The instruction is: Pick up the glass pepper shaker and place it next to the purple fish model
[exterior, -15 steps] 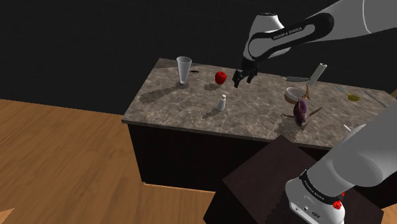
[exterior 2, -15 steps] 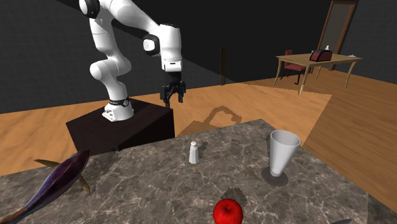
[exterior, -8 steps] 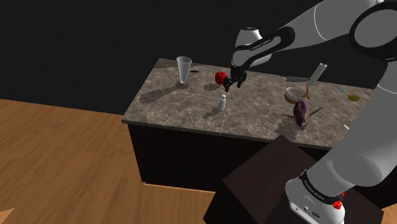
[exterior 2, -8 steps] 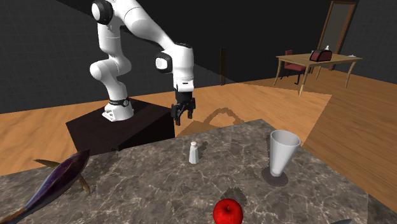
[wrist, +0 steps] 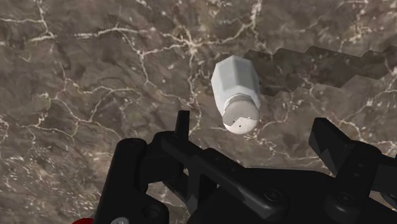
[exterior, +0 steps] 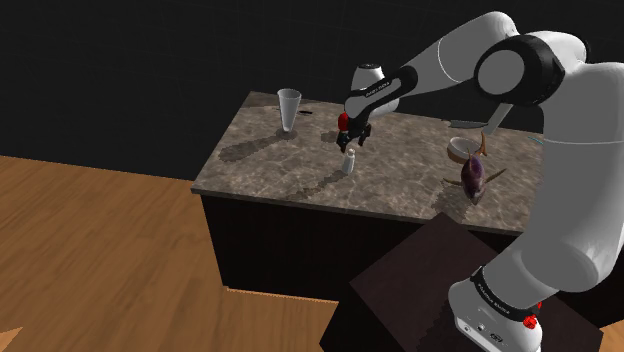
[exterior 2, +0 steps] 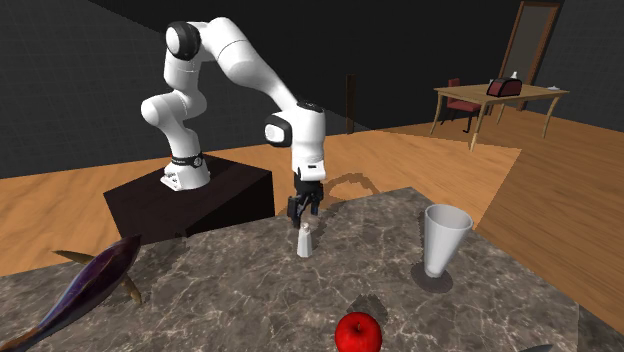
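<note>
White pepper shaker (wrist: 234, 89) upright on counter (wrist: 95, 76) | hand (wrist: 252, 124) directly above, open, empty

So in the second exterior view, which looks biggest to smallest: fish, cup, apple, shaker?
1. purple fish
2. cup
3. red apple
4. shaker
Fish and apple sit nearer the camera, so their true ranks are unsure.

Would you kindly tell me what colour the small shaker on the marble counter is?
The shaker is plain whitish grey all over, clearest in the wrist view.
</note>
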Controlling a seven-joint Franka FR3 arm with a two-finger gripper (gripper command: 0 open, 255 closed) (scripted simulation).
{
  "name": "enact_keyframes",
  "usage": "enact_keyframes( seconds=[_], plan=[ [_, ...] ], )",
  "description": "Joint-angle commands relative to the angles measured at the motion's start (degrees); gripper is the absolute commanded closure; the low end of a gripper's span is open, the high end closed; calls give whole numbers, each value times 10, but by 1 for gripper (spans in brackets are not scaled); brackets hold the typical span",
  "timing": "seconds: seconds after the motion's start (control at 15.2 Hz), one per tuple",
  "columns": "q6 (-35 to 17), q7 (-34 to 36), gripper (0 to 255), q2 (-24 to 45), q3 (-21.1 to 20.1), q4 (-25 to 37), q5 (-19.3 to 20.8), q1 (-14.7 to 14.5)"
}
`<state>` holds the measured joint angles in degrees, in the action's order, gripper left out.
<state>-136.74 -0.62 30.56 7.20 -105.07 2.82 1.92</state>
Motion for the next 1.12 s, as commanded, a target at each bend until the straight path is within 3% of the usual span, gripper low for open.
enact_keyframes(
  seconds=[0.0, 0.4, 0.92, 0.99, 1.06],
  plan=[
    [-10, -1, 0, 19, -1, 9, -2, 2],
    [-38, -3, 0, 51, -2, 12, -4, 6],
    [-38, -3, 0, 51, -2, 12, -4, 6],
    [-38, -3, 255, 51, -2, 12, -4, 6],
    [-38, -3, 255, 51, -2, 12, -4, 6]
  ],
)
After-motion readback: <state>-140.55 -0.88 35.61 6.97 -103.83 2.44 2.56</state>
